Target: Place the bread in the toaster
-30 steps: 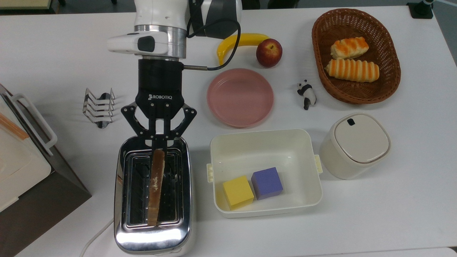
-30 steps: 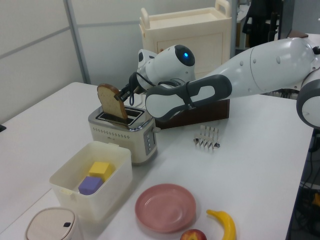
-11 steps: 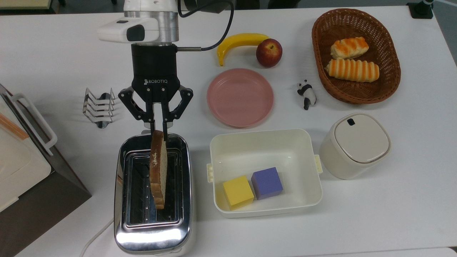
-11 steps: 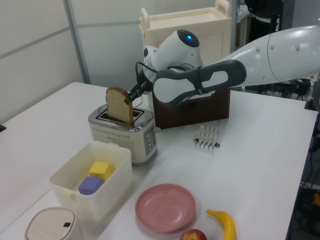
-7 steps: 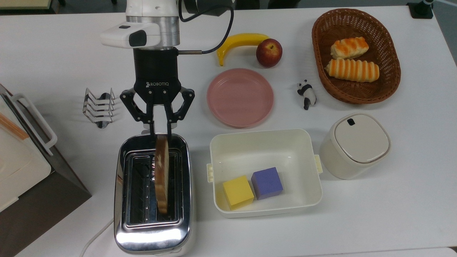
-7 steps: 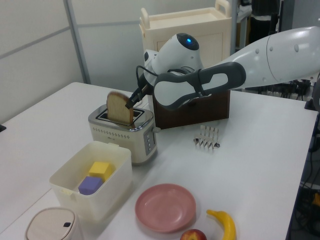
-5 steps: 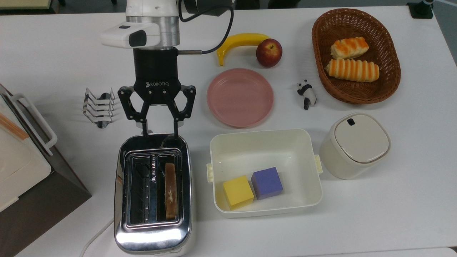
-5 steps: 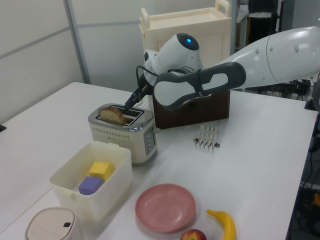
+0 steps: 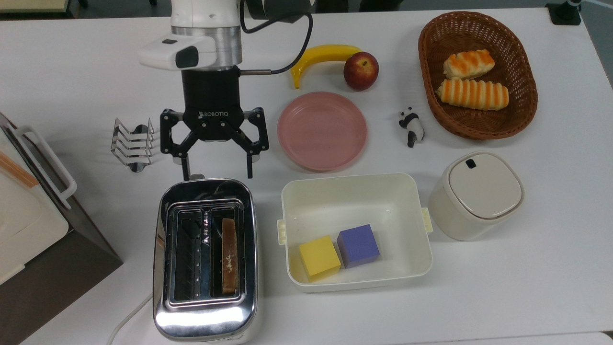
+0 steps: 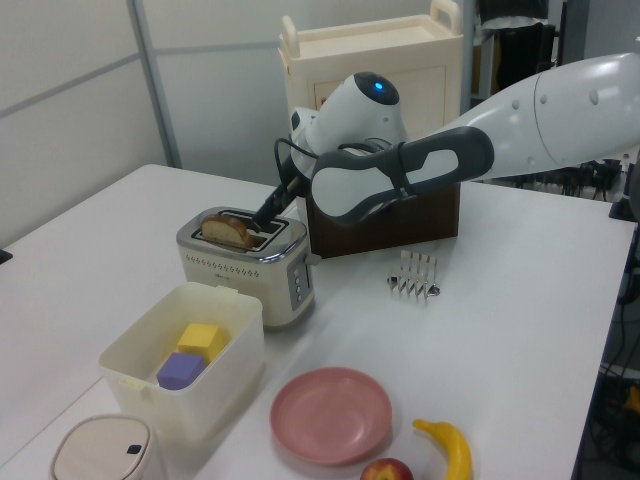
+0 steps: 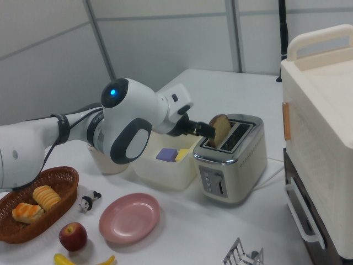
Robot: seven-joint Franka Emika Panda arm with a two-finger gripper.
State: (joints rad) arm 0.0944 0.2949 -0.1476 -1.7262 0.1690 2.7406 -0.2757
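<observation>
In the top view the chrome toaster (image 9: 206, 321) stands at the lower left of the table. The bread (image 9: 230, 256) sits on edge in the slot on the top view's right, its crust poking a little above the rim. The left view has the bread (image 10: 228, 230) sticking out of the toaster (image 10: 240, 275), and so does the right view, where the slice (image 11: 220, 130) rises from the toaster (image 11: 237, 165). My gripper (image 9: 217, 173) hangs just beyond the toaster's far end, open wide, nothing between its fingers.
A cream bin (image 9: 412, 191) with a yellow and a purple cube lies right of the toaster. A pink plate (image 9: 322, 130), wire toast rack (image 9: 132, 143), banana (image 9: 321, 55), apple (image 9: 360, 71), panda figure (image 9: 411, 125), roll basket (image 9: 527, 103) and lidded canister (image 9: 479, 194) surround it. A brown cabinet (image 9: 57, 268) borders the left.
The gripper held the bread above the toaster, then let go. The slice dropped into the slot, and the fingers spread wider and drew back slightly from the toaster.
</observation>
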